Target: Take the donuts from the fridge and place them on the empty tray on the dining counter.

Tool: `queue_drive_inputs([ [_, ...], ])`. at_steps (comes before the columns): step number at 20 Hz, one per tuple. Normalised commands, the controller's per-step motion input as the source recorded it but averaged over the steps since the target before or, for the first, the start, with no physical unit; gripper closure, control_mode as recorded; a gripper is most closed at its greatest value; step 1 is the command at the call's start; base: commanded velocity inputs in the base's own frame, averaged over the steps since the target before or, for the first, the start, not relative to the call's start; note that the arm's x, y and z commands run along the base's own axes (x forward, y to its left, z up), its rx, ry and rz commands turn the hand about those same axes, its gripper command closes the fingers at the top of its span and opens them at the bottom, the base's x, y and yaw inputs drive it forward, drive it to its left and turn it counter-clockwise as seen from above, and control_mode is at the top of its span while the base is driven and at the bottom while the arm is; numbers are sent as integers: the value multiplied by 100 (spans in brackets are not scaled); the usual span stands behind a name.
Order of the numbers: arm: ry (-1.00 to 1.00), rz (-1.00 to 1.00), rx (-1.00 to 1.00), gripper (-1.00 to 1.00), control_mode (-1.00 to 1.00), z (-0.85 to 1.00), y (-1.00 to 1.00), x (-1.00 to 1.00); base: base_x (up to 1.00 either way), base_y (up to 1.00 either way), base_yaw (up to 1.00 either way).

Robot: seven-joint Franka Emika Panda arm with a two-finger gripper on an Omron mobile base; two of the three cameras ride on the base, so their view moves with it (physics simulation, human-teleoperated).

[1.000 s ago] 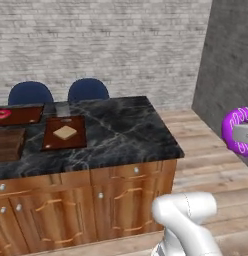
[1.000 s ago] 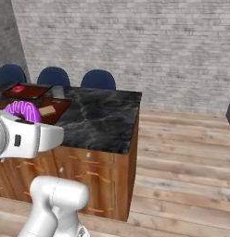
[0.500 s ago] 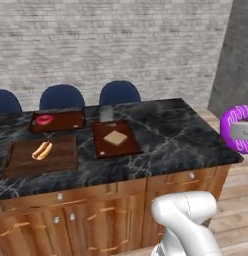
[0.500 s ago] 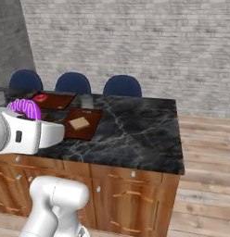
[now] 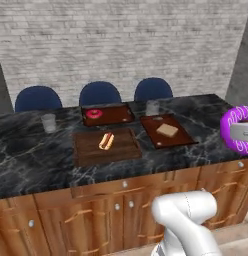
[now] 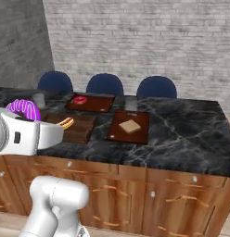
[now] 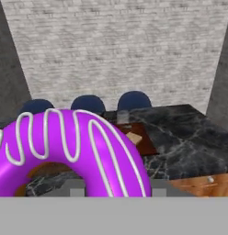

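Note:
My gripper [image 5: 241,133] is shut on the purple-magenta donut [image 5: 235,129], held upright in the air in front of the dining counter [image 5: 26,155]. In the right base view that donut [image 6: 23,109] pokes up above the white hand. The hand view has the donut [image 7: 88,147] large in the foreground, with the gripper [image 7: 116,186] at its lower rim. The red-pink donut [image 5: 93,113] lies in the small dark reddish tray [image 5: 118,116] at the counter's back. The fridge is out of view.
A larger wooden tray [image 5: 121,149] carries a hot dog [image 5: 106,141]. Another tray [image 5: 183,135] to its right holds a tan square. Two glasses [image 5: 48,122] [image 5: 152,107] stand on the counter. Blue chairs [image 5: 99,93] line the far side, before a brick wall.
The whole scene has slid right in both base views as the camera moved, so the counter and all trays now show. The purple donut stays in the gripper.

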Motion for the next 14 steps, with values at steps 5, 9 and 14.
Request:
queue_drive_inputs([
  [5, 0, 0, 0, 100, 100, 0, 0, 0, 33, 94, -5],
  [9, 0, 0, 0, 100, 100, 0, 0, 0, 100, -70, 0],
  [14, 0, 0, 0, 100, 100, 0, 0, 0, 81, -100, 0],
])
